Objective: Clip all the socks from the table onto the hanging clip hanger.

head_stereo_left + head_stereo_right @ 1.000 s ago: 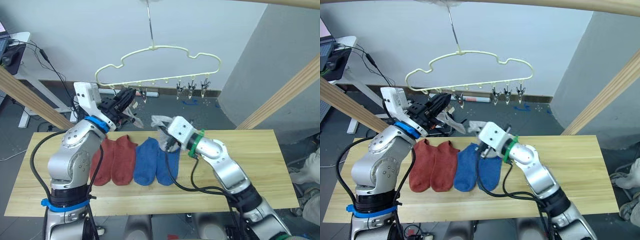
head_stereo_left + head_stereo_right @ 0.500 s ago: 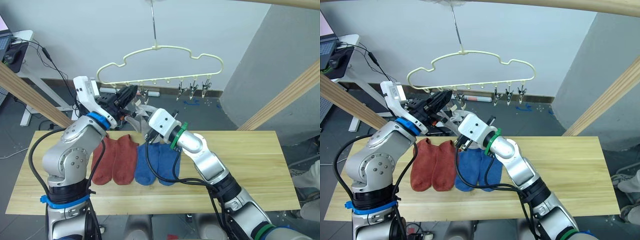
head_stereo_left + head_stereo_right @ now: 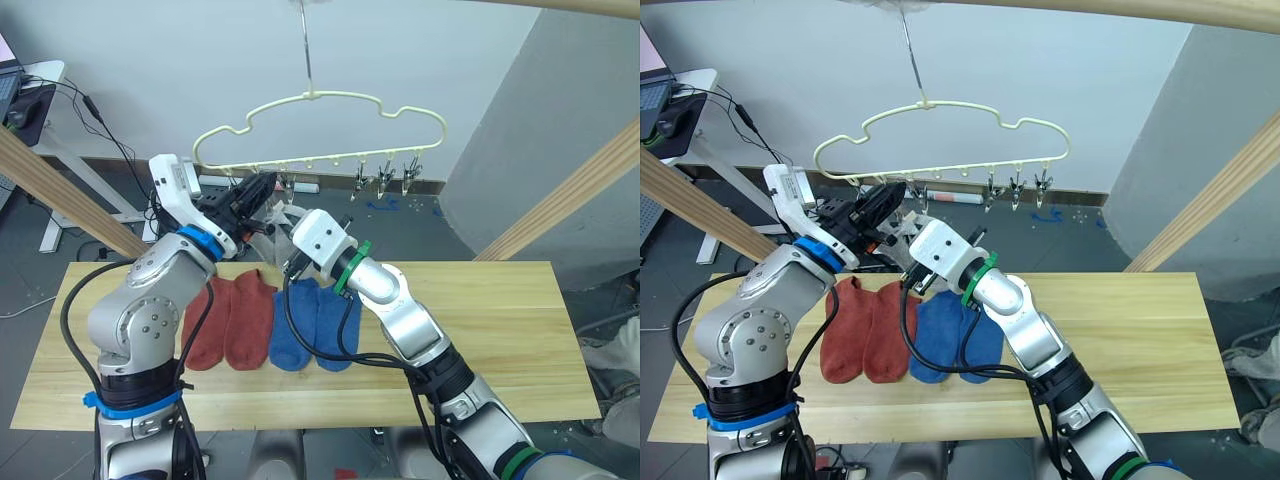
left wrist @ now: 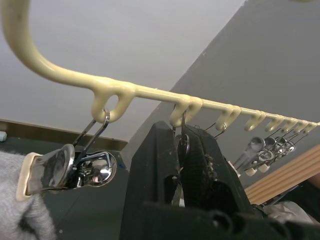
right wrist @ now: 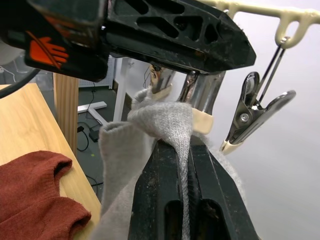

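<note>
Grey sock (image 5: 165, 125) is getting pushed into a hanger (image 3: 320, 100) clip by the right gripper (image 5: 182, 150), shut on it; left gripper (image 4: 182, 150) is squeezing that clip; four socks are waiting on the table (image 3: 500, 320)

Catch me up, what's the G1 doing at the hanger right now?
It is hanging socks. The right gripper is shut on a light grey sock and holds it up at the clip hanger, next to a metal clip that the left gripper is squeezing. Two rust-red socks and two blue socks lie side by side on the table, not yet hung.
</note>
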Tool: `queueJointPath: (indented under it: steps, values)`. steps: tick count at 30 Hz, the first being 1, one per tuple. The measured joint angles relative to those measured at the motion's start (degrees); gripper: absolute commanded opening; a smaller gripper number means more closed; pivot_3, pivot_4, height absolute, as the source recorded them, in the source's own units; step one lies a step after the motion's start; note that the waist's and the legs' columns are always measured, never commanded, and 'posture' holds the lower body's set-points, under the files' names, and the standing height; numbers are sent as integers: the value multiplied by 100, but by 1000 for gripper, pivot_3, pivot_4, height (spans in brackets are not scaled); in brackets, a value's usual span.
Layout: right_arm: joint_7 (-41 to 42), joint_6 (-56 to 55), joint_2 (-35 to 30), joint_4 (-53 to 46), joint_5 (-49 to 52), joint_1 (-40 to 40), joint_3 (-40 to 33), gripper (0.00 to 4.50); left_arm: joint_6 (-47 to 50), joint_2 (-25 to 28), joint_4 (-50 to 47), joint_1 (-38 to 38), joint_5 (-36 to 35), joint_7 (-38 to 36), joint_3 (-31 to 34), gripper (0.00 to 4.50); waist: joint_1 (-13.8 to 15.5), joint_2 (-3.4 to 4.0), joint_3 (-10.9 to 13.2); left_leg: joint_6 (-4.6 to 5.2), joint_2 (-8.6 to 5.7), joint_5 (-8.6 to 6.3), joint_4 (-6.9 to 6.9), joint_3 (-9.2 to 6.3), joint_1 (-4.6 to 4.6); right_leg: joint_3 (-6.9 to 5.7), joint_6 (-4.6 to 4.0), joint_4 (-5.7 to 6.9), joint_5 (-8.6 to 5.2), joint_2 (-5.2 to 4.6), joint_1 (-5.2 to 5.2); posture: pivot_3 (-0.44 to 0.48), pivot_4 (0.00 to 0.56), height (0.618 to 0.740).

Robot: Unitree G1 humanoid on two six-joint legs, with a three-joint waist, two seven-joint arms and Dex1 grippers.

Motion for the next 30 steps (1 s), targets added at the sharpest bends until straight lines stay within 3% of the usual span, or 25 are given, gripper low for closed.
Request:
queueJointPath:
  steps: [2,10,23,29,30]
  values:
    - [0,-2,10,24,1,0,0,0,16,0,-15,23,-10,21,2,142,1,0,0,0,0,0,0,-1,0,-1,0,0,0,-1,0,-8,338,735]
    - [-42,-3,98,46,3,-39,-46,0,286,-56,-81,139,-404,180,97,2574,0,0,0,0,0,0,0,-1,0,-1,0,0,0,-2,0,-9,340,735]
    - [91,-21,94,46,101,-77,-66,0,647,824,-395,612,-894,-47,367,2574,6,1,0,2,0,-1,-2,-3,1,-2,0,1,0,-1,-2,16,343,735]
    - [121,-62,92,46,202,-77,-61,1652,573,872,-412,653,-848,-134,370,2597,42,1,0,1,0,-1,-2,-2,0,-1,0,-1,0,-2,-2,16,343,735]
    - [126,-60,69,46,191,-77,-49,1652,485,892,-461,704,-738,-148,331,2597,43,1,1,1,0,-1,-2,-2,0,-1,0,-1,0,-2,-2,10,342,735]
